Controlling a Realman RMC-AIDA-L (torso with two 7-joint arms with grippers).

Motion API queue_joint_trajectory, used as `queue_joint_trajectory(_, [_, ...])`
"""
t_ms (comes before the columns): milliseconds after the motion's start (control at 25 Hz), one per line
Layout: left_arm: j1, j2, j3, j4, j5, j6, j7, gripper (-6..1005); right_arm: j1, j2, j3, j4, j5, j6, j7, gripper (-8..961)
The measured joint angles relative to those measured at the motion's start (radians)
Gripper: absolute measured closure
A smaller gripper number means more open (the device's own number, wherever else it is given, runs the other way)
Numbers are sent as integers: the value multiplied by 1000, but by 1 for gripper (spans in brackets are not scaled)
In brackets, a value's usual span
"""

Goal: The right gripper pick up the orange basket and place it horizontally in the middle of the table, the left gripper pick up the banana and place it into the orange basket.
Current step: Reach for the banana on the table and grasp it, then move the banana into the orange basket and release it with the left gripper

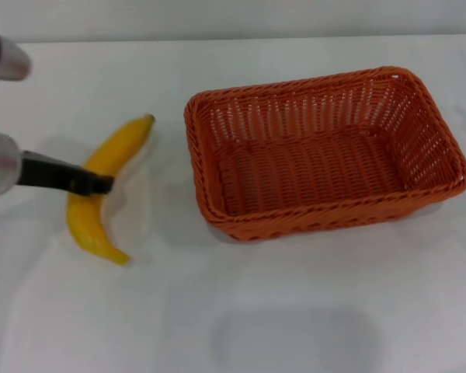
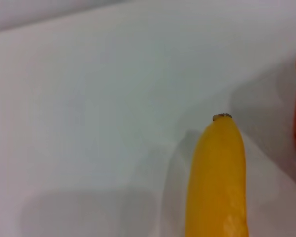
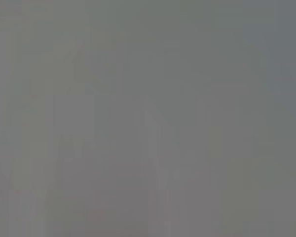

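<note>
You have the plain glossy white table [image 1: 295, 311] with bare surface along its near side. The large orange woven wicker basket [image 1: 326, 151] sits lengthwise right of centre, well inside the table's edges. The curved yellow banana [image 1: 109, 186] lies apart to its left. Your black-clawed left gripper [image 1: 101, 185] sits at the banana's middle; you cannot tell its grip.
</note>
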Motion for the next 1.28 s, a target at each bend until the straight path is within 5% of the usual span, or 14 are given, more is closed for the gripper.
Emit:
queue_joint_trajectory(200, [113, 0, 3, 193, -11, -19, -24, 486, 2, -3, 0, -1, 1, 11, 6, 244])
queue_joint_trajectory(440, [128, 2, 39, 355, -67, -11, -19, 488, 2, -5, 0, -1, 1, 27, 6, 244])
queue_joint_trajectory(880, [-56, 6, 69, 402, -89, 25, -1, 488, 9, 1, 0, 4, -1, 46, -2, 244])
queue_joint_trajectory(1280, [-228, 0, 104, 153, -161, -46, 86, 489, 10, 9, 0, -1, 0, 47, -4, 244])
